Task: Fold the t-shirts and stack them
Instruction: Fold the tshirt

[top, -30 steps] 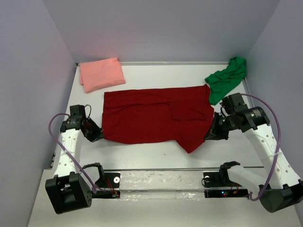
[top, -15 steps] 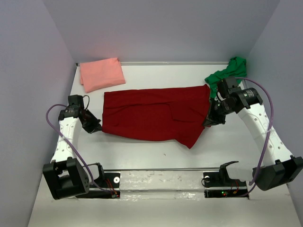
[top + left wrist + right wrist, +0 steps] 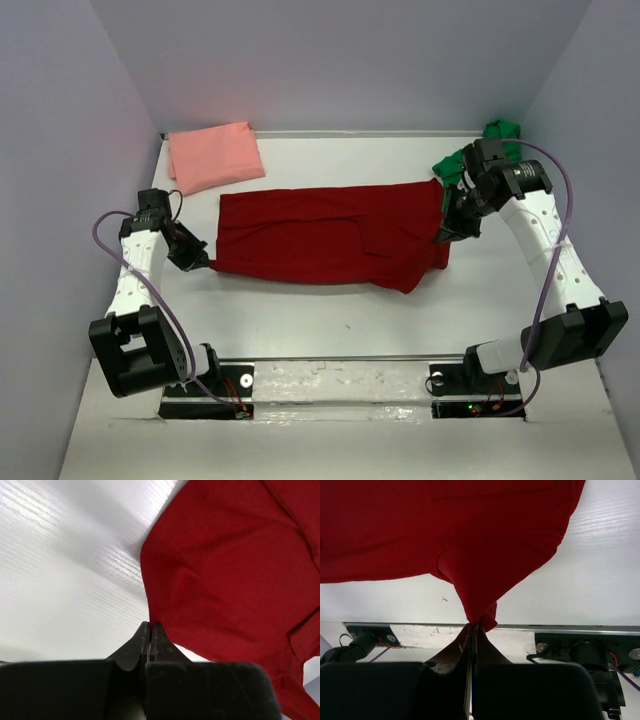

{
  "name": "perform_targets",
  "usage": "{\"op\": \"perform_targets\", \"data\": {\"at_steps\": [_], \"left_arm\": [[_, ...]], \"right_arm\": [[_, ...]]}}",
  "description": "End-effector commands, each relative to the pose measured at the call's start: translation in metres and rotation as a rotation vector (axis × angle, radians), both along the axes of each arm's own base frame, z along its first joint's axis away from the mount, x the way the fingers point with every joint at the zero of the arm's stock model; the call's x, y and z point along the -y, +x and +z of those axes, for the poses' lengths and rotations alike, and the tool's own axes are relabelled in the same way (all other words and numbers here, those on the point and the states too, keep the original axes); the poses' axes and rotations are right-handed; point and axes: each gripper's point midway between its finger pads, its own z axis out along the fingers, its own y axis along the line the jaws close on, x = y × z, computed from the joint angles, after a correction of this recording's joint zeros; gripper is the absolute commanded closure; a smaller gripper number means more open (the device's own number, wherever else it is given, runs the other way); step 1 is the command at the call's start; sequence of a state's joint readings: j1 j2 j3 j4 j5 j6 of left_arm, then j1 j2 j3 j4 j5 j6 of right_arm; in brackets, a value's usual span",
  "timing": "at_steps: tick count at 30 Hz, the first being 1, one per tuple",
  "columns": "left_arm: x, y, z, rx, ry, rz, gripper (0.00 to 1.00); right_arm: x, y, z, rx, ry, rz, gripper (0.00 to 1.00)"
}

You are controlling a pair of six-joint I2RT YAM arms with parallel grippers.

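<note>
A lab robot cell: white table (image 3: pixel 300 330) boxed in by plain lavender walls (image 3: pixel 340 60)

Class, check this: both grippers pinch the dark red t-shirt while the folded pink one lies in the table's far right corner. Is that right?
No: the pink t-shirt lies in the far left corner, as the top view shows; the rest holds.
</note>
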State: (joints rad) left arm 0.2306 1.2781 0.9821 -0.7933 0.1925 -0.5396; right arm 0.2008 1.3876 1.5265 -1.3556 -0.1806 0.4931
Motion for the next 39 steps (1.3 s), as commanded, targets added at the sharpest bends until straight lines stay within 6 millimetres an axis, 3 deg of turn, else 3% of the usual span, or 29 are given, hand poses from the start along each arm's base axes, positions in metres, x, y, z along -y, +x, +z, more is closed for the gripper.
{"op": "perform_targets", "data": {"at_steps": [1, 6, 17, 28, 39], "left_arm": [[-0.007, 0.015, 0.017, 0.053, 0.02, -0.005, 1.0], [-0.011, 0.025, 0.026, 0.07, 0.029, -0.001, 1.0], [-0.01, 0.029, 0.021, 0.066, 0.015, 0.01, 1.0], [-0.012, 0.043, 0.02, 0.065, 0.004, 0.011, 1.0], [-0.017, 0.075, 0.026, 0.081, -0.002, -0.005, 1.0]], "right_arm": [[0.008, 0.005, 0.02, 0.037, -0.033, 0.009, 1.0], [0.017, 0.019, 0.034, 0.082, -0.056, 0.002, 1.0], [0.035, 0.05, 0.042, 0.115, -0.068, -0.018, 1.0], [0.047, 0.088, 0.038, 0.131, -0.077, -0.052, 1.0], [0.052, 0.117, 0.03, 0.136, -0.076, -0.071, 1.0]]}}
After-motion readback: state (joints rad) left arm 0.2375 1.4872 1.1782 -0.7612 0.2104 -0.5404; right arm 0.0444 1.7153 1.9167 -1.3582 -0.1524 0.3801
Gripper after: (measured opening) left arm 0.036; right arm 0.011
